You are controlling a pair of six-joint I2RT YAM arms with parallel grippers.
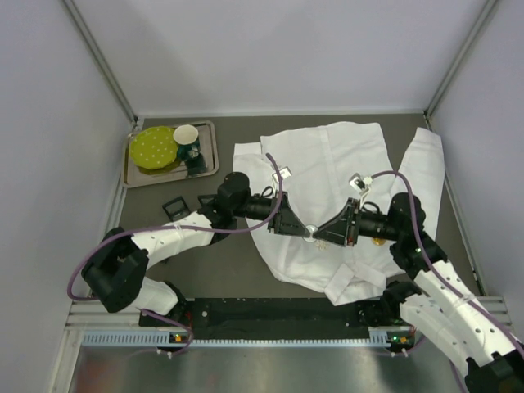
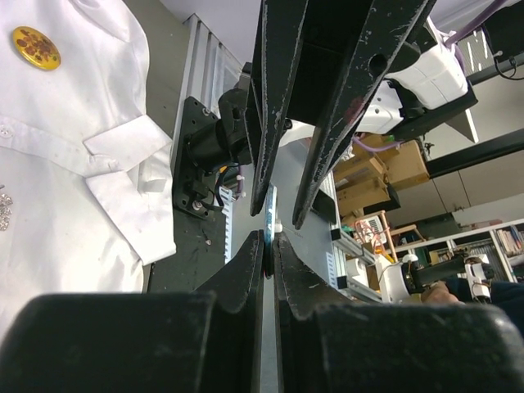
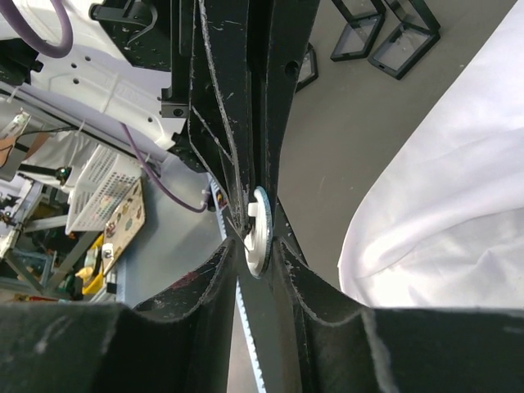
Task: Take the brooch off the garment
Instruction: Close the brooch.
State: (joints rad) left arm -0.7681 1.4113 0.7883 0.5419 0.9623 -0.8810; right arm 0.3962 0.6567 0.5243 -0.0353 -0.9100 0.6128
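**Both grippers on the brooch, clear of the cloth**

Left gripper point(image 2: 266, 246) is clamped across the faces of the silver disc brooch point(image 3: 258, 232). The disc is edge-on in the left wrist view, with no gap at the pads. Right gripper point(image 3: 259, 260) straddles the same disc from the opposite side, tips nose to nose with the left. There's a sliver of slack on one side, so I can't tell if it bites.

The disc's plane lies roughly flat, held above the middle of the white shirt point(image 1: 327, 160), toward its near edge. My read is that it's free of the cloth. Both forearms run about level, converging from the shirt's left and right, and neither is nearer. The next move hinges on one pair letting go without tipping the disc.

A gold round pin point(image 2: 35, 47) sits on the shirt, right-arm side.
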